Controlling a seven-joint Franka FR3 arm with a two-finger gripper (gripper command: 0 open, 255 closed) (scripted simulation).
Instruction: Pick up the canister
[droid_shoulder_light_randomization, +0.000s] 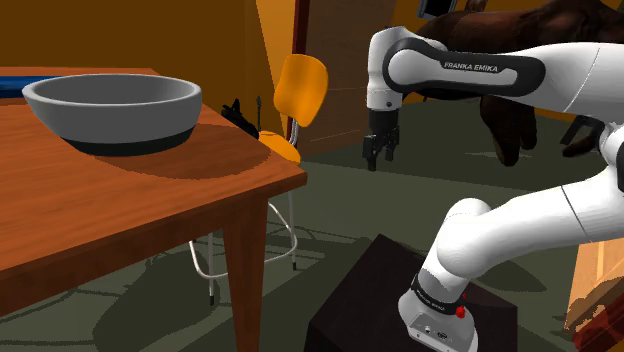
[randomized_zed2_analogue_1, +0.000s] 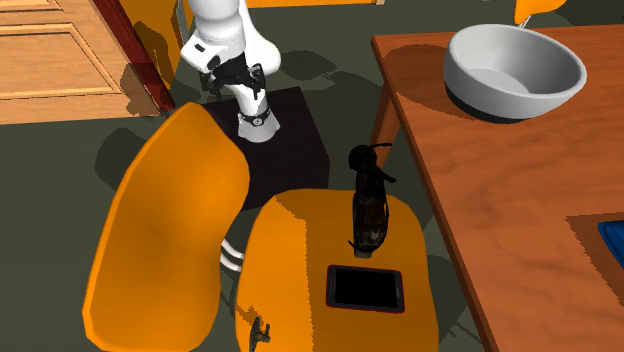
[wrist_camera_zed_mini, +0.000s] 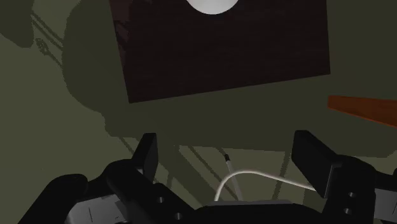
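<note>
Canister (randomized_zed2_analogue_1: 368, 205), dark and slim, sits on the seat of the orange chair (randomized_zed2_analogue_1: 300, 260), tucked right beside the worktop (droid_shoulder_light_randomization: 120, 190) edge, and it hasn't been touched yet! We're at the very start: this looks like the approach step, nothing grasped. The gripper (droid_shoulder_light_randomization: 380, 150) hangs in the air over the floor, between the chair and the dark stand (droid_shoulder_light_randomization: 370, 290), well apart from its target. From the wrist view the jaws are spread wide with nothing between them but floor and a pale chair leg. Next up, I'd say, the arm has to swing across to the chair seat, come down over the canister and line those jaws either side of its narrow body. That's tricky, with the backrest and worktop crowding in, and whether it stands or leans is hard to call. Head count now: one canister, one flat black slab (randomized_zed2_analogue_1: 366, 288) just beside it on the seat, one big grey bowl (droid_shoulder_light_randomization: 110, 115) up on the worktop, one arm, one gripper.
</note>
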